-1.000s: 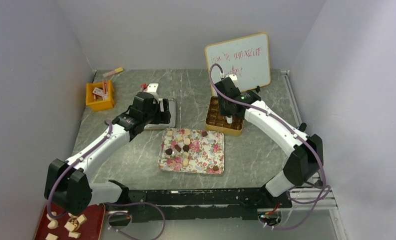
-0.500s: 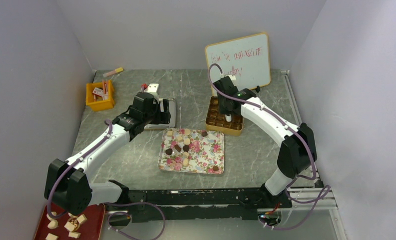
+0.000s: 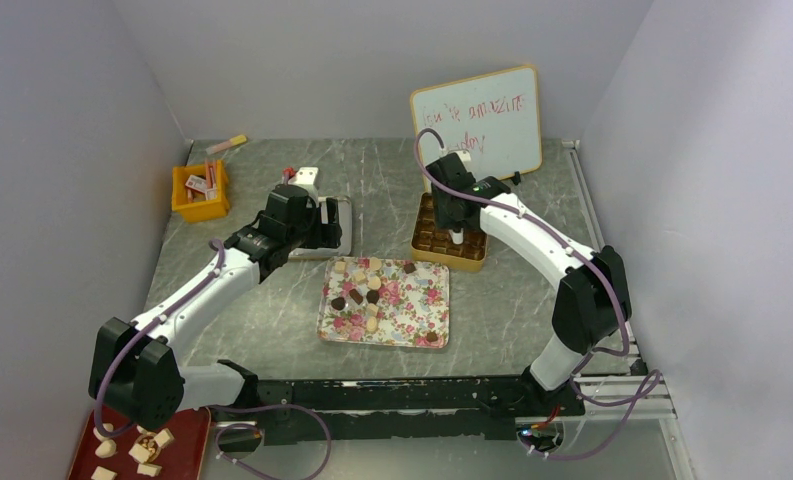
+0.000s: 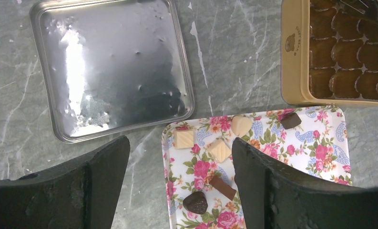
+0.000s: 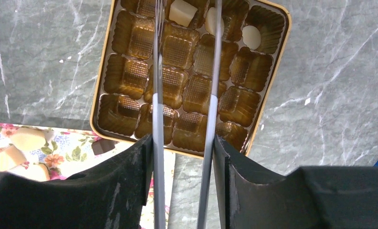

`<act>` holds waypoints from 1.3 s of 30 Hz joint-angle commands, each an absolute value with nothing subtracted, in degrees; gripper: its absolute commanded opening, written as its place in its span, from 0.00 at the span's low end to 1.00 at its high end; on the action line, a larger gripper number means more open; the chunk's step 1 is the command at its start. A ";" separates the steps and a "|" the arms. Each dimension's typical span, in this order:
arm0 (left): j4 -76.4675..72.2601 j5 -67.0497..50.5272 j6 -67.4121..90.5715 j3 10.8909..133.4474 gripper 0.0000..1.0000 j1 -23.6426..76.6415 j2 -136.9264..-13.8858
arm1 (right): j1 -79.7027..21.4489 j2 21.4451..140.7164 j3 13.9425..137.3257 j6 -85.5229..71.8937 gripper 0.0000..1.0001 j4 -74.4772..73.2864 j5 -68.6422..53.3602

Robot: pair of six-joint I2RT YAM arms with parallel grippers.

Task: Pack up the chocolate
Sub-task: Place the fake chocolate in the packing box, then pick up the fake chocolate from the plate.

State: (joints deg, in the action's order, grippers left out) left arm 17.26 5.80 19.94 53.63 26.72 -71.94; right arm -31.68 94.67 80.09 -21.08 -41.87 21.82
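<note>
Several small chocolate pieces [image 3: 360, 285], dark brown, tan and cream, lie on the floral tray [image 3: 417, 310]; they also show in the left wrist view [image 4: 220, 150]. The gold box [image 3: 424, 243] has brown cups [image 5: 175, 83], most bare, with three cream pieces [image 5: 181, 12] along its far row. My right gripper [image 3: 459, 212] [image 5: 183, 138] is partly open, with grey tongs [image 5: 157, 95] between its fingers that reach over the box. My left gripper [image 3: 317, 228] [image 4: 178, 143] is open and empty above the tray's far left corner.
The box's silver lid [image 4: 110, 67] lies left of the box, behind the tray. A whiteboard [image 3: 477, 120] stands behind the box. A yellow bin [image 3: 200, 192] with red-and-white packets sits far left. A red tray [image 3: 137, 450] with cream pieces is at the bottom left.
The right arm's elbow has swung left and upward, and its gripper with the tongs has shifted slightly left over the box. The left arm has not moved.
</note>
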 commanded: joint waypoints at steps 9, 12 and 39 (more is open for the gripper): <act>16.00 4.33 19.06 54.62 0.83 26.93 -71.47 | -31.18 90.06 82.88 -19.30 0.35 -38.45 21.57; 15.91 4.30 19.36 54.52 0.83 26.93 -71.69 | -31.11 89.06 83.32 -18.59 0.19 -38.84 21.19; 14.48 4.57 22.39 50.86 0.82 27.42 -71.21 | -57.47 77.52 78.47 -22.22 0.08 -49.58 19.78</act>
